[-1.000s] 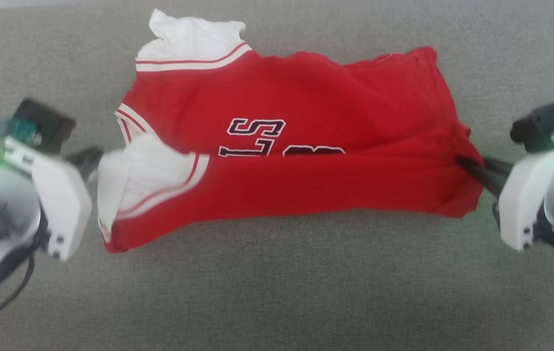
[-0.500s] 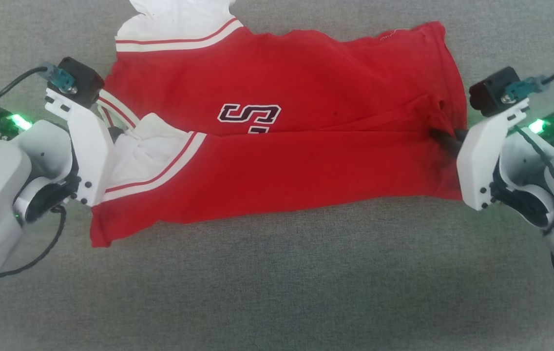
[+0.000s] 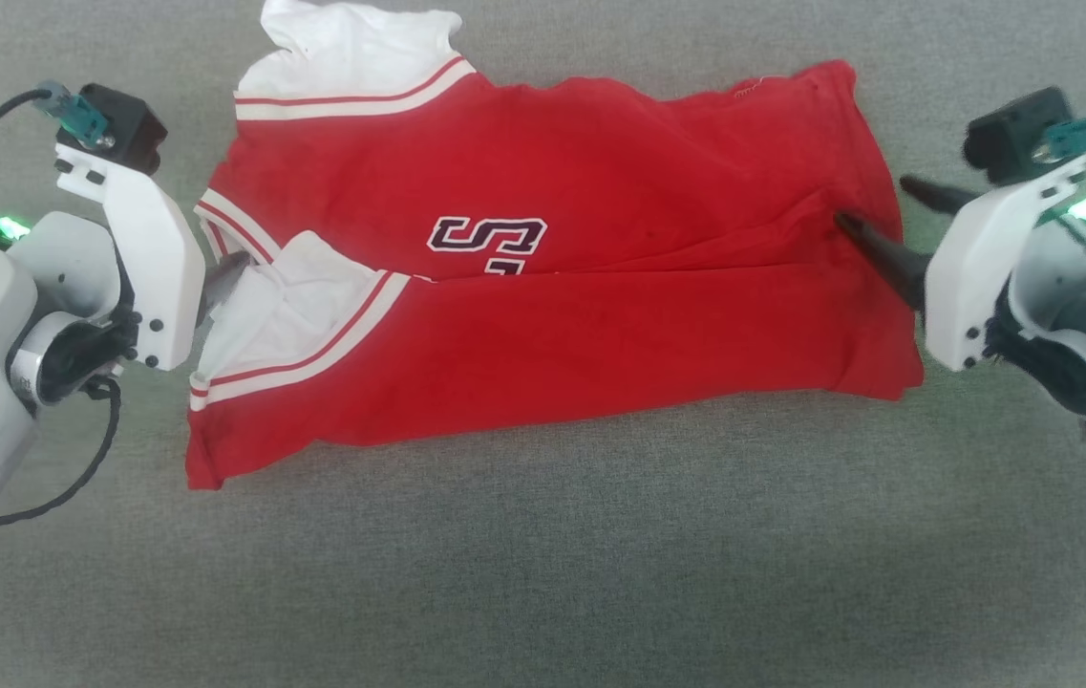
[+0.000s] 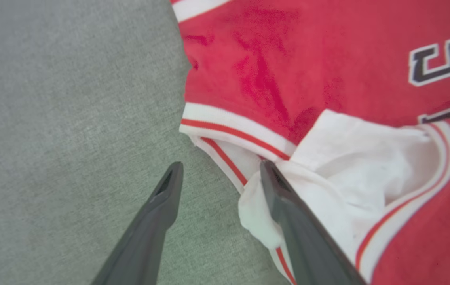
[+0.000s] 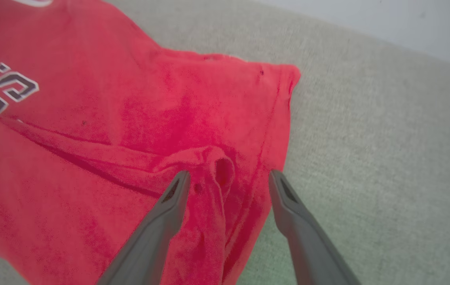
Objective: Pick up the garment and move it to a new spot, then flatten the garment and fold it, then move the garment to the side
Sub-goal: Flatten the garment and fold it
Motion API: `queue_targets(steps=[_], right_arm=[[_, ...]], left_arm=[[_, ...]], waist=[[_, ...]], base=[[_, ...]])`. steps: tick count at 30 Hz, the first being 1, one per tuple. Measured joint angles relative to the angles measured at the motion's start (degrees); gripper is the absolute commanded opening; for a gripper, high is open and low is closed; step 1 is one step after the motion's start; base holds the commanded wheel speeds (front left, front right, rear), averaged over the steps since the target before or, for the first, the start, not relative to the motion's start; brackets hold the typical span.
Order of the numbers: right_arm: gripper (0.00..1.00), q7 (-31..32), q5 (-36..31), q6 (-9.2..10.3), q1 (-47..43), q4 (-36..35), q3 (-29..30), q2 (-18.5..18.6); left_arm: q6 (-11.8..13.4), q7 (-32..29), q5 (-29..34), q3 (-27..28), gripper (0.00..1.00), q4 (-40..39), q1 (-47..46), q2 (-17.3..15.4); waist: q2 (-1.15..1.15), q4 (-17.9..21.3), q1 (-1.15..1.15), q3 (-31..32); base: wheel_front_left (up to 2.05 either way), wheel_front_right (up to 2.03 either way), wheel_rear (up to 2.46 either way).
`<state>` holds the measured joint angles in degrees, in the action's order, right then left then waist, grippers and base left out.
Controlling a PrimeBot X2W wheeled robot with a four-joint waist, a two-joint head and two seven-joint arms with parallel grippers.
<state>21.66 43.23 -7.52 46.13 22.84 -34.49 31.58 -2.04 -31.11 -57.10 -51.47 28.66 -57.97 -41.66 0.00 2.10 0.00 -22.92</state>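
Note:
The garment (image 3: pixel 552 334) is a red jersey with white sleeves, lying on the grey cloth surface with its near half folded up over the chest lettering. At its left end my left gripper (image 3: pixel 221 287) stands open. In the left wrist view my left gripper (image 4: pixel 221 166) spans the striped trim of the garment (image 4: pixel 288 59), one finger resting against the white sleeve (image 4: pixel 351 174). My right gripper (image 3: pixel 872 203) is open at the right end. Between the fingers of my right gripper (image 5: pixel 228 173) lies a puckered ridge of the garment (image 5: pixel 90 118), not pinched.
Grey fabric surface (image 3: pixel 543 573) stretches out on all sides of the jersey, with wide room in front. A black cable (image 3: pixel 74 478) loops below my left wrist. A pale wall (image 5: pixel 407 19) lies beyond the surface's far edge.
Both grippers were shut on the garment's ends and have opened, letting go of it. The folded-over half now lies flat on the jersey. Both arms have drawn slightly outward.

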Motion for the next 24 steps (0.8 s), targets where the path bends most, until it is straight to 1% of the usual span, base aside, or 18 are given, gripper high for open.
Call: queue_targets(steps=[3,6,10,13,17,19,22,24], right_arm=[[1.00,-3.91,-0.67,0.00,-0.78,-1.40,2.44,0.15],[1.00,-8.16,-1.89,0.00,-2.69,-3.01,5.43,0.00],[1.00,-12.59,-5.27,0.02,-5.87,-5.46,9.15,-0.12],[1.00,-16.33,-8.64,0.01,-8.23,-7.01,14.00,-0.79],[1.00,-20.03,-12.84,0.01,-12.00,-9.92,21.63,-3.38],[1.00,-20.73,-14.81,0.02,-13.83,-11.71,25.10,-5.09],[1.00,-21.49,-17.62,0.02,-16.51,-14.71,30.05,-7.83],[1.00,-21.04,-19.26,0.03,-18.39,-16.81,32.48,-9.78]], left_arm=[[2.04,-0.62,-0.09,0.35,1.00,-3.54,0.31,-1.63],[5.33,-1.74,-0.54,0.97,1.00,-7.97,1.91,-3.99],[10.82,-3.43,-1.93,1.71,1.00,-16.62,5.54,-7.02],[15.01,-4.60,-3.02,1.99,1.00,-23.66,8.98,-9.62],[20.22,-5.47,-3.36,1.99,1.00,-32.33,13.15,-13.46],[22.49,-5.70,-3.79,1.96,1.00,-35.64,15.13,-14.75],[24.69,-5.65,-4.07,1.83,1.00,-39.28,17.69,-16.29],[25.76,-5.52,-4.31,1.92,1.00,-39.98,18.65,-16.91]], waist=[[0.00,-0.02,0.00,0.77],[0.00,-0.08,0.00,1.54],[0.00,-0.08,0.00,2.51],[0.00,-0.12,0.00,3.10],[0.00,-0.13,0.00,3.67],[0.00,-0.05,0.00,3.73],[0.00,0.26,0.00,3.75],[0.00,0.50,0.00,3.75]], base=[[0.00,0.00,0.00],[0.00,0.00,0.00],[0.00,0.00,0.00],[0.00,0.00,0.00],[0.00,0.00,0.00],[0.00,0.00,0.00],[0.00,0.00,0.00],[0.00,0.00,0.00]])
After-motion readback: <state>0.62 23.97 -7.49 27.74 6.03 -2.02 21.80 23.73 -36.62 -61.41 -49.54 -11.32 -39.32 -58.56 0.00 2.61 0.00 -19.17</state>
